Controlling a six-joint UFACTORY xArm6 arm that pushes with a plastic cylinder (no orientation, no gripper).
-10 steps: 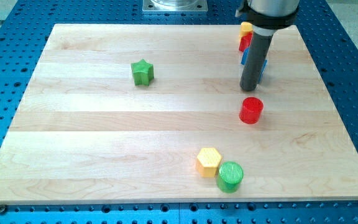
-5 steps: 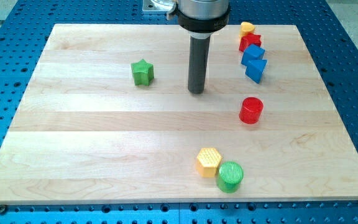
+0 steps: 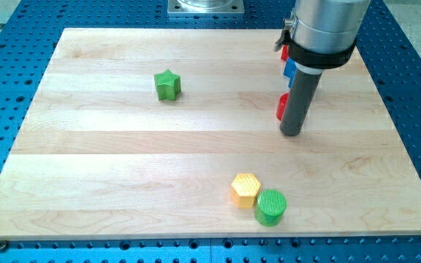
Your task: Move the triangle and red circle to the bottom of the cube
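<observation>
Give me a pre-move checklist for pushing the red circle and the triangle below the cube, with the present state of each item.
1. My tip located: ok, on the wooden board at the view's right.
2. Red cylinder block in sight: not ok, only a red sliver shows left of the rod.
3. Tip touching that red block: cannot tell, rod hides the contact.
4. Blue blocks told apart as cube and triangle: cannot tell, mostly hidden.
5. Green star block, yellow hexagon block and green cylinder block away from the tip: ok.
</observation>
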